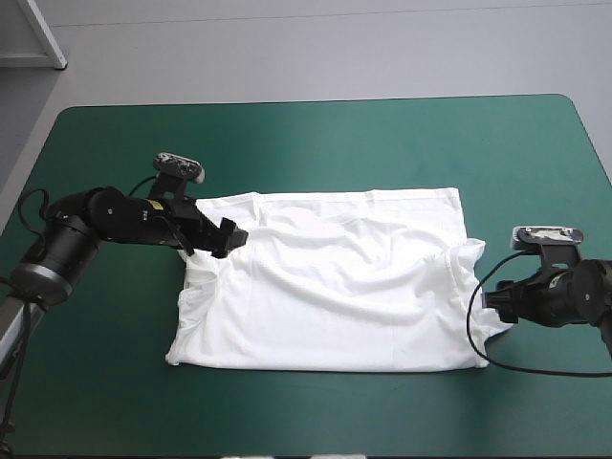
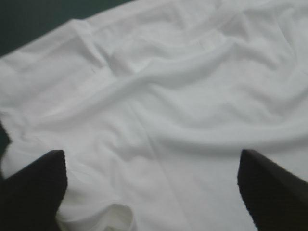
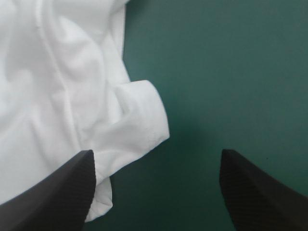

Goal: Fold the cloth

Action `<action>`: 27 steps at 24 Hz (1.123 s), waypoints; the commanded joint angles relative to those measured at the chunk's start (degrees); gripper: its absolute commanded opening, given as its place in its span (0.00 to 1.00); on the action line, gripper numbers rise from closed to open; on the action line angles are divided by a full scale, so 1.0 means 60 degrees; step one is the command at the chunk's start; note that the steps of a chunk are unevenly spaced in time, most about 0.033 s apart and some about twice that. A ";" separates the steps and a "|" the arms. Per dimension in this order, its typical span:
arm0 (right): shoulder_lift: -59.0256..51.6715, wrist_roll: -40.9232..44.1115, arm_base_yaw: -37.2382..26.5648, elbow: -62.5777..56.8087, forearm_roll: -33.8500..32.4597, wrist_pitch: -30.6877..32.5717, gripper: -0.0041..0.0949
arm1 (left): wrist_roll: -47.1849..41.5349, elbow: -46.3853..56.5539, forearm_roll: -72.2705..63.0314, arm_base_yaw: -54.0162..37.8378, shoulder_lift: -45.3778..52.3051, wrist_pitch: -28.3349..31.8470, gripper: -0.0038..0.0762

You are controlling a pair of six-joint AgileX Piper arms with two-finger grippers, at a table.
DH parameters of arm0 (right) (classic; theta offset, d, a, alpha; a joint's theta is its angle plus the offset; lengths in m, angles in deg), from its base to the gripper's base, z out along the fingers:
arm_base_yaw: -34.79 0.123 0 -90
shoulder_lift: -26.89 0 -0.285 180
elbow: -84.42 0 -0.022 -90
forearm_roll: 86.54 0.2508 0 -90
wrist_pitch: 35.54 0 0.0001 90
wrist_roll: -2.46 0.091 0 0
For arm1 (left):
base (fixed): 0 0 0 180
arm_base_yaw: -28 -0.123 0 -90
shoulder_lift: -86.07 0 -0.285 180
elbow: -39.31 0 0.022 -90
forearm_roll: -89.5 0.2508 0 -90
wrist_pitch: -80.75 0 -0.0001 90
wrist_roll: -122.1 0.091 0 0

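Spread flat near the middle of the teal-green cover [image 1: 287, 143]: the white T-shirt [image 1: 335, 287], wrinkled, with soft folds across the body. At its left end hangs the left gripper [image 1: 229, 237], well above the cloth near the far-left corner. Fingers [image 2: 33, 187] wide apart, white cloth under and between them, nothing clamped. At the right end waits the right gripper [image 1: 492, 301], just beside a sleeve [image 3: 139, 115] with the hem a little rolled. Fingers [image 3: 62, 192] wide apart here too: one over the cloth's edge, the other over bare cover. Holds nothing.
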 commanded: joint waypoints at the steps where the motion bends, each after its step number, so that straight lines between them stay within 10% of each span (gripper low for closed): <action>1: 0.0633 -0.1157 -0.1134 0.0206 0.1631 -0.0566 0.72 | -0.1042 -0.1370 0.1619 0.0023 0.0617 -0.0299 0.93; 9: 0.3111 -0.2352 -0.1364 0.0206 0.3242 -0.0679 0.69 | -0.1360 -0.1532 0.1985 0.0023 0.1036 -0.0871 0.93; 18: 0.3176 -0.2422 -0.1364 0.0206 0.3421 -0.1144 0.02 | -0.1435 -0.1532 0.2296 0.0023 0.1036 -0.1013 0.93; 27: 0.2241 -0.1581 -0.1344 0.0206 0.2732 -0.1168 0.03 | -0.1435 -0.1532 0.2325 0.0023 0.1036 -0.1024 0.90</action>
